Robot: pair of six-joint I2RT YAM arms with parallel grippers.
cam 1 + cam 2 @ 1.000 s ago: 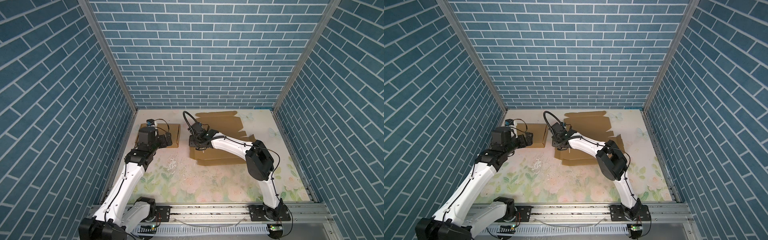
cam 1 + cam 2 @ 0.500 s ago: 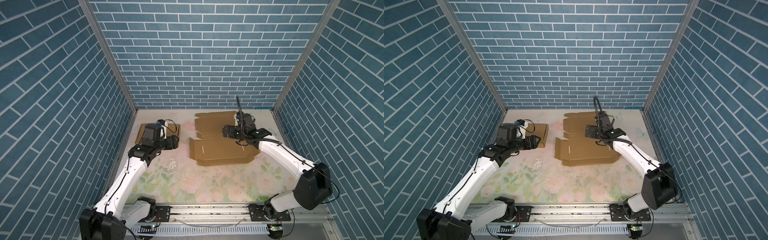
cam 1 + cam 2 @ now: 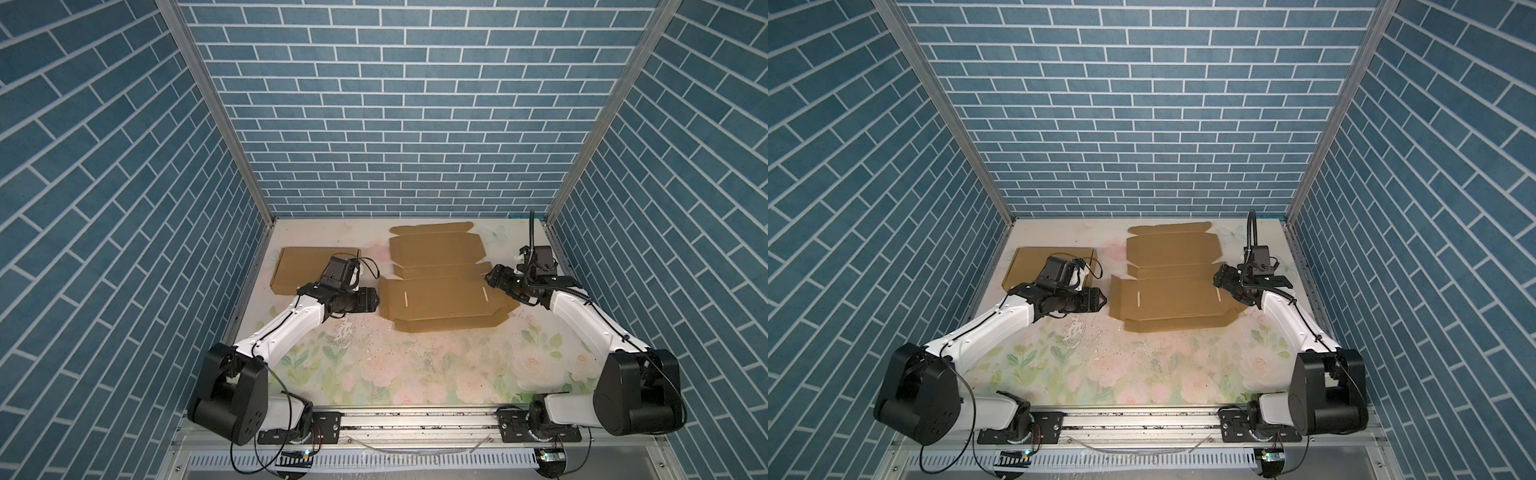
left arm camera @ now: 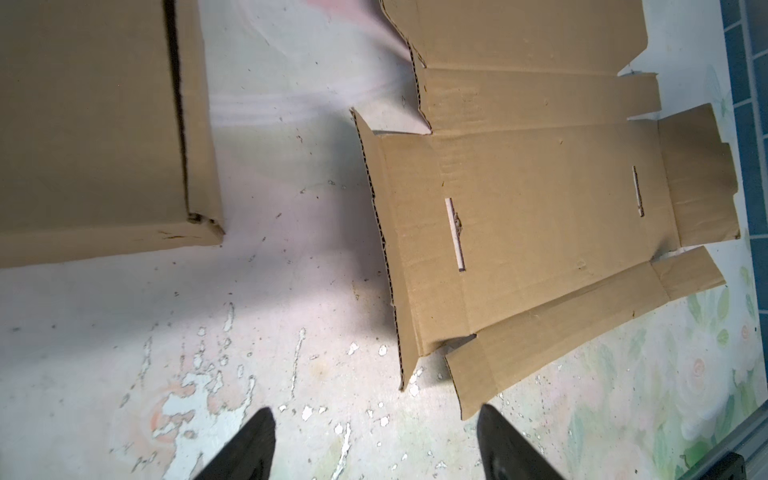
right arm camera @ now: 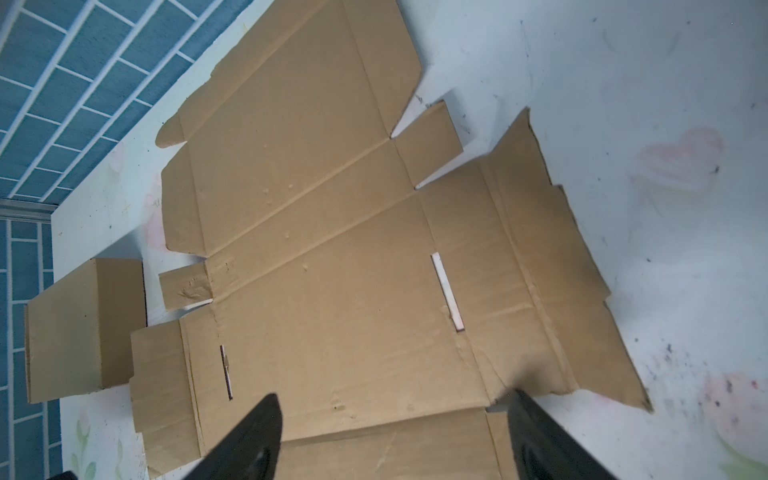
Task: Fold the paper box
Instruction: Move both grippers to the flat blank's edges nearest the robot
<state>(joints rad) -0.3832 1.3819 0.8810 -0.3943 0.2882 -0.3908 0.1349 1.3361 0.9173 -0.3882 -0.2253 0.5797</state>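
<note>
A pale worktop [image 3: 415, 365] with a faded flower print and flaking patches is boxed in by blue brick-pattern walls [image 3: 395, 124]. On its far left lies a closed, flat brown cardboard box [image 3: 299, 268]; its lid is shut, so the inside is hidden. The left arm's wrist partly covers it in both top views. The task's flat, unfolded brown cardboard box blank [image 3: 444, 291] lies at the far middle of the worktop, with its flaps spread out and two thin slots cut in the main panel. It sits just beside the closed box, with a strip of bare worktop between them. The left arm reaches forward and bends inward, and the left hand [image 3: 376, 301] points at the blank's left edge, low and just short of it. In the left wrist view its fingers [image 4: 266, 415] are spread, with only bare worktop between them. The right arm comes in from the right side, and the right hand [image 3: 492, 276] is at the blank's right flap. Its fingers [image 5: 270, 407] stand spread above the cardboard and grip nothing.
</note>
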